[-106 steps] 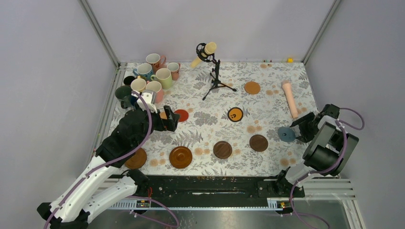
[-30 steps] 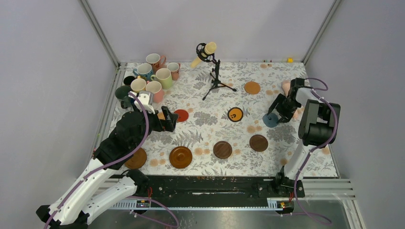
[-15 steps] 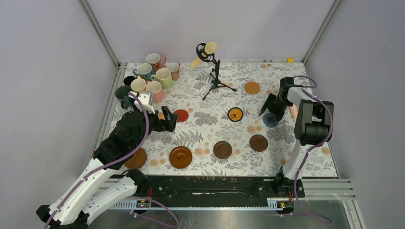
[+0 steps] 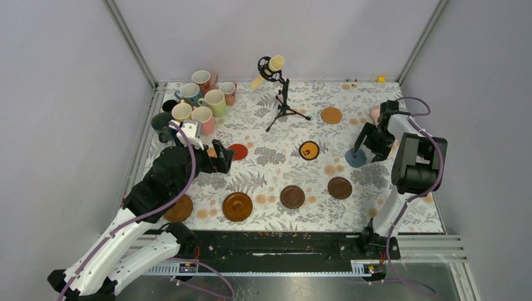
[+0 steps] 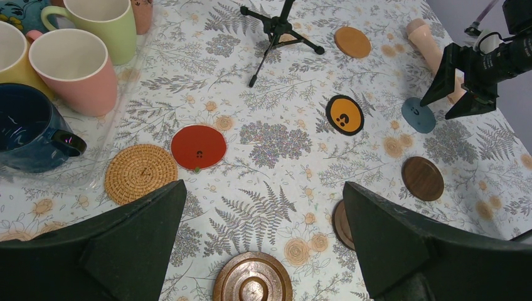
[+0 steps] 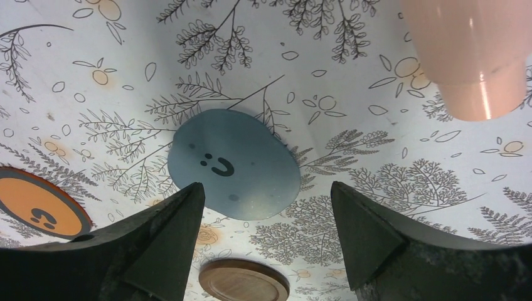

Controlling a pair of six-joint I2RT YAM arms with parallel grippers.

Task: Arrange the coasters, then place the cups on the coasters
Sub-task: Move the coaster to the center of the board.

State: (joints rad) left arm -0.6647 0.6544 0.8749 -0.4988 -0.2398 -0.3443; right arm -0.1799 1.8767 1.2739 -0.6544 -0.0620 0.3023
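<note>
Comparing this moment with the views of a few seconds before, the right claw (image 4: 366,148) had carried the grey-blue coaster (image 6: 233,164) inward from the right edge of the surface (image 4: 270,172) and released it. The coaster lay flat, near the orange coaster (image 4: 308,150) on its right side. The claw's fingers stood wide apart above the coaster, touching nothing and holding nothing. A pink cylinder (image 6: 467,50) lay just beyond. The left claw (image 5: 263,188) had not shifted. It hung fully open and empty over the surface, with the red coaster (image 5: 198,147) and cork coaster (image 5: 140,174) ahead of it. In my judgement this settled one more coaster, but arranging was unfinished: the tan coaster (image 4: 331,115) sat well apart at the far side, while the brown ones (image 4: 292,196) formed a loose near row. No cup stood on any coaster. All cups (image 4: 199,103) remained bunched in the far left corner, in what appeared to be a clear tray (image 5: 119,119). The pink cup (image 5: 75,66), green cup (image 5: 103,22) and navy cup (image 5: 31,125) showed empty interiors. The others could not be checked.
</note>
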